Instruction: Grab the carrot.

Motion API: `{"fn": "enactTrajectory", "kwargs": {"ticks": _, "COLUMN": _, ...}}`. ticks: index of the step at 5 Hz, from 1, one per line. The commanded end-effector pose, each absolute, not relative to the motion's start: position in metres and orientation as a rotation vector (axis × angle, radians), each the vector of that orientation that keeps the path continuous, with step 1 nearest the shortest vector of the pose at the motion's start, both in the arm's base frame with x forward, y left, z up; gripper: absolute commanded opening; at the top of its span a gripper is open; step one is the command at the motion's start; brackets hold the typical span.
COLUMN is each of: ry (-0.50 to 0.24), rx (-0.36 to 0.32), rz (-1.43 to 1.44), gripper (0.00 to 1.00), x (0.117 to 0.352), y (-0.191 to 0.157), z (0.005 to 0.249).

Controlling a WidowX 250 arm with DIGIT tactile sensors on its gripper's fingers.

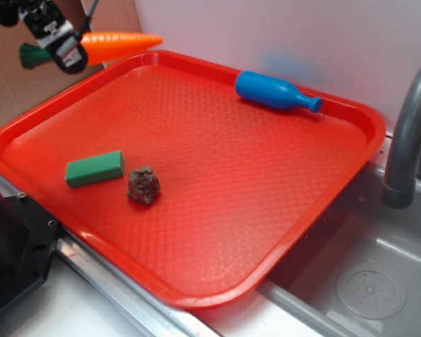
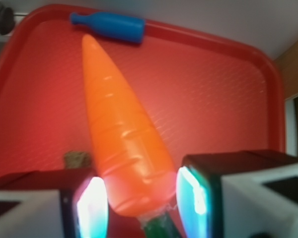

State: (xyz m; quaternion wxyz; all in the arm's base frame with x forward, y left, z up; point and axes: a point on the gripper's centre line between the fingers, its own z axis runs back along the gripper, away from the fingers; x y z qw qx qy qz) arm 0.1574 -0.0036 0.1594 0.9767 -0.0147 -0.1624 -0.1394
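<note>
Orange carrot (image 2: pixel 120 134) in pincer (image 2: pixel 141 198) grip

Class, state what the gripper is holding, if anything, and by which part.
The gripper holds the smooth orange plastic toy carrot by its thick end, beside the green stub.

Orange carrot (image 1: pixel 119 46) with dark green top, red tray (image 1: pixel 281 210) textured in a diamond grid, blue bottle (image 1: pixel 275 92), green block (image 1: pixel 94 169), mottled brown lump (image 1: pixel 144 185).
</note>
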Motion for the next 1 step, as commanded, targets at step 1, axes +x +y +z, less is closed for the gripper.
{"fn": "enactTrajectory", "kwargs": {"ticks": 1, "ry": -0.366, "rx": -0.008, "rz": -0.285, "gripper": 0.00, "x": 0.1465, "y": -0.0024, "z": 0.1636}}
